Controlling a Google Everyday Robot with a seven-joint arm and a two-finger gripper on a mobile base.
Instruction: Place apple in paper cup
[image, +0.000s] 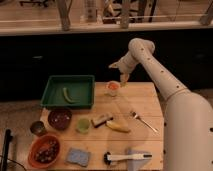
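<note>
Warm, dim indoor light. Table (145, 100) is brightest zone, lit from above, wood tinted orange. Behind table: wide dark band, near black. Beyond it, paler floor (40, 15) along top edge.

White arm (165, 82) catches light on upper surface, underside shaded, faint sheen at elbow. Gripper (123, 79) over table's far edge, just right of paper cup (113, 90), half in shade against dark band.

Soft shadow along inner walls of tray (69, 77). Lower left corner falls off darker.
</note>
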